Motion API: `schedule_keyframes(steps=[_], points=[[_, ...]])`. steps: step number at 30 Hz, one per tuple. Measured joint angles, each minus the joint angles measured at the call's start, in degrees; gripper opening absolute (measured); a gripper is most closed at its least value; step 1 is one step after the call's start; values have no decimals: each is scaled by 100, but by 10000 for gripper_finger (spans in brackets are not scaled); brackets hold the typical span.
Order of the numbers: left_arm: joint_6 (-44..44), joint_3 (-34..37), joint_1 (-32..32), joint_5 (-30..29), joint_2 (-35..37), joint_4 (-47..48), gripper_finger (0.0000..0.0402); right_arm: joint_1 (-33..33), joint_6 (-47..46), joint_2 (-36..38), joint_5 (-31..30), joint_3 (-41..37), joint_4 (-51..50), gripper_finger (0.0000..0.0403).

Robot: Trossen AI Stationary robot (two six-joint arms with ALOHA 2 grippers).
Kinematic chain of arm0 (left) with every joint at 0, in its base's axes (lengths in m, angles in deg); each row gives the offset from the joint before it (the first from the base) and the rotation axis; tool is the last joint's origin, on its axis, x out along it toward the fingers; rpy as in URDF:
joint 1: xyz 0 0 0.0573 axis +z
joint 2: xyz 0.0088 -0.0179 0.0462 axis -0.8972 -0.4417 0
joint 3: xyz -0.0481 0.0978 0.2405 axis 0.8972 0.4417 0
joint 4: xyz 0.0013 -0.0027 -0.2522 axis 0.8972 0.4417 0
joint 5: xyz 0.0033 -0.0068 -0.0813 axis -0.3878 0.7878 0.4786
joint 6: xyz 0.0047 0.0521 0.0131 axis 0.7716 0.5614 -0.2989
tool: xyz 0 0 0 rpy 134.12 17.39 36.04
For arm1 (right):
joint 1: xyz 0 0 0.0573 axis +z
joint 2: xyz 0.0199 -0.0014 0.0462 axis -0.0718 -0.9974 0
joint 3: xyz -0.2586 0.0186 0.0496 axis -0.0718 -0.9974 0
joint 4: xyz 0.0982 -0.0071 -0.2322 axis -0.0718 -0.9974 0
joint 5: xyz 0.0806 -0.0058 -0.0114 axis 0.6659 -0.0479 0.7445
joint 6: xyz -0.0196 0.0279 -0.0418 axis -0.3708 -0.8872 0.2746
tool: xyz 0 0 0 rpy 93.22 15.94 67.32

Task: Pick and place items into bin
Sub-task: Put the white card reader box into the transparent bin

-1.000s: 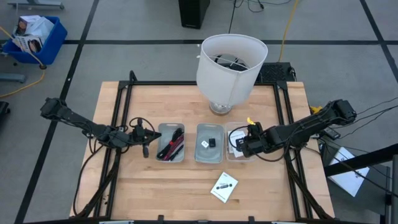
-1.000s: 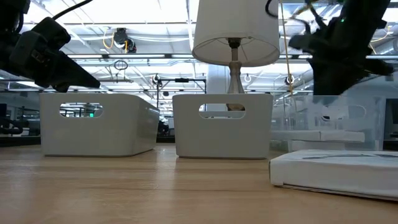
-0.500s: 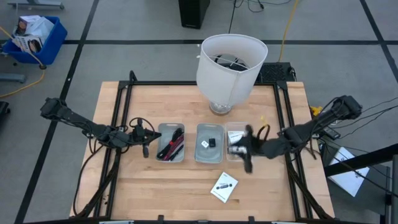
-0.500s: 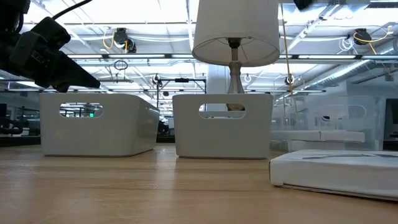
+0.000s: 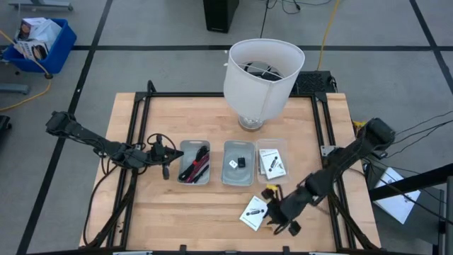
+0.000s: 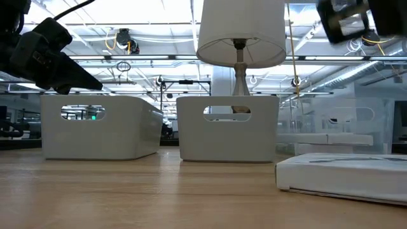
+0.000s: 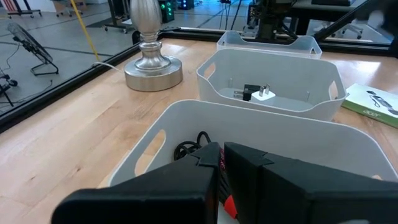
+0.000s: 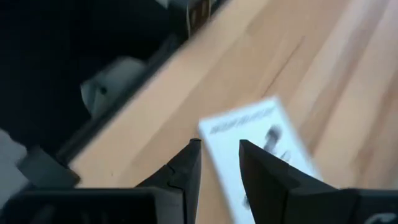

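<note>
- Wood table [image 5: 212, 205] with black frame rails, lamp [image 5: 260, 74] at the back edge, grey floor all round.
- Left gripper [image 5: 166, 152] waits just beside the left bin [image 5: 183, 146]. In the left wrist view its fingers sit pressed together with nothing between them.
- Left bin holds the black and red cable bundles [image 5: 195, 166].
- Middle bin [image 5: 238, 145] holds a small black cube [image 5: 241, 162] and a white piece [image 5: 232, 163]; the left wrist view shows them lying on its floor.
- Clear right bin [image 5: 272, 144] holds at least one white packet [image 5: 272, 163] with black print.
- One loose packet [image 5: 255, 212] lies flat on bare wood, near the front edge, in front of the bins. It looks like the only item left outside.
- Right gripper [image 5: 272, 212] is just beside that packet's right edge. In the right wrist view the fingers [image 8: 186, 169] stand a little apart, empty, with the packet past the tips.
- Handling, by my read: flat carton, light, fairly stiff, probably smooth. Lying flat, it gives no grip from straight above.
- Best hold is likely across the narrow width at an edge, or a corner tipped up first. A light pinch should do; too much may crush it.
- Risk: it slides on the wood instead of lifting.
</note>
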Motion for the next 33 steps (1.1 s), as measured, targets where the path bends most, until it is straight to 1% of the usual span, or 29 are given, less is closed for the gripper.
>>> schedule_keyframes(steps=[3,6,7,10,14,19,21,24,27,30,33], points=[[-2,2,-1,1,0,3,31,127,-138,-487,-12,-4,-33,104],[-21,0,-1,2,-2,5,31,240,-104,-765,-95,-4,9,114],[-42,1,1,2,0,2,31,267,-98,-837,-214,-4,21,120],[-77,1,-1,2,-1,-3,31,300,-61,-952,-546,-4,0,146],[-81,0,-1,2,-1,-3,31,306,23,-920,-901,-2,48,191],[-81,0,1,2,-2,1,31,412,303,-1016,-946,-2,47,238],[-81,0,-1,3,-2,8,31,482,492,-1111,-1154,-2,20,247],[-87,-1,-1,4,-1,9,31,551,887,-1295,-1516,1,133,251],[-90,-1,-1,4,-2,9,31,595,1252,-1511,-1898,2,296,245],[-96,2,0,4,0,11,31,598,1438,-1653,-2010,12,463,235],[-103,0,0,5,-1,13,31,595,1316,-1759,-2010,19,467,217]])
